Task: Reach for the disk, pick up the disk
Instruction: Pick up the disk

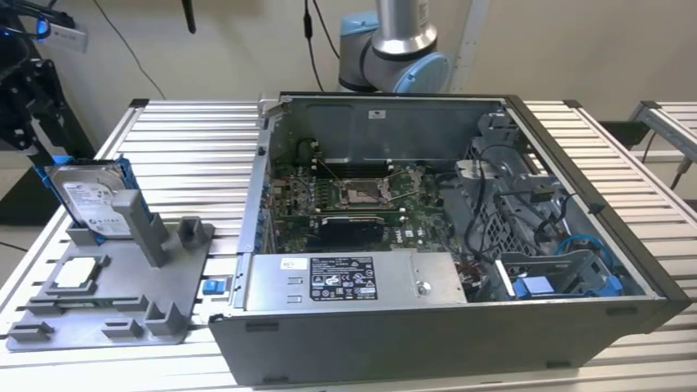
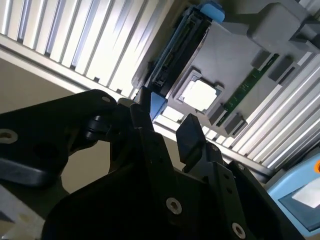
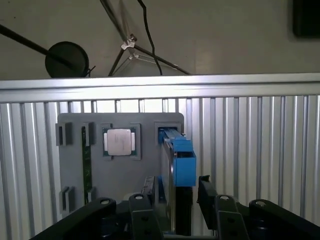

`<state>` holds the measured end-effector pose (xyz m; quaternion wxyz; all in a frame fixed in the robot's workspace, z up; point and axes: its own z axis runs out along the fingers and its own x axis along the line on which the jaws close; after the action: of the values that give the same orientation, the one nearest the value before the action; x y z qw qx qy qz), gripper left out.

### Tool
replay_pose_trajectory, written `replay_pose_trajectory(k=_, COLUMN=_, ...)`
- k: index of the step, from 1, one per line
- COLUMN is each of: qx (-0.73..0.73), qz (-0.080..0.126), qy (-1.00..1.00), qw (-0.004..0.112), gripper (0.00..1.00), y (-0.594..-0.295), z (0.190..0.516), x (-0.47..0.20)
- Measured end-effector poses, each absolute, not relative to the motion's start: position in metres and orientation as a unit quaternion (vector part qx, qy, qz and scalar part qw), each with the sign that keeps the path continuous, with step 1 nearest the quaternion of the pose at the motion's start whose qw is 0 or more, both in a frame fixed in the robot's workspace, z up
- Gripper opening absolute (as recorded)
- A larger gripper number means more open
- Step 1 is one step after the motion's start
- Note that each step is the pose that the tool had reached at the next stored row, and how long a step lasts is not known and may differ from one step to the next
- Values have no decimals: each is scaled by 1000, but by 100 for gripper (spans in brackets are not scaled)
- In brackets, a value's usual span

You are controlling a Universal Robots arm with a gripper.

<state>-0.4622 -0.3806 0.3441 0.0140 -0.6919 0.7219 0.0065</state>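
The disk (image 1: 91,198) is a silver drive with a white label in a blue frame. It stands on edge in a slot of the grey holder tray (image 1: 109,302) at the exterior view's left. In both wrist views I look along its blue-framed edge (image 3: 179,160) (image 2: 176,50). My gripper (image 3: 177,192) (image 2: 167,117) is open and hovers over that edge, one black finger on each side, not touching it. The dark shape at the exterior view's upper left looks like my gripper (image 1: 24,102).
A small square silver chip (image 3: 120,141) (image 1: 78,272) lies in a tray pocket beside the disk. An open computer case (image 1: 436,237) fills the middle of the ribbed aluminium table (image 1: 185,155). The table's edge runs just beyond the tray.
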Motion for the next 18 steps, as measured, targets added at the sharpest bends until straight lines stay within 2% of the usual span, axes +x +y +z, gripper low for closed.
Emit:
replay_pose_trajectory(k=11, qx=-716, qz=7, qy=698, qw=14, gripper=100, y=-380, z=324, x=-462)
replay_pose_trajectory(k=18, qx=-716, qz=11, qy=698, qw=18, gripper=100, y=-375, z=311, x=-462)
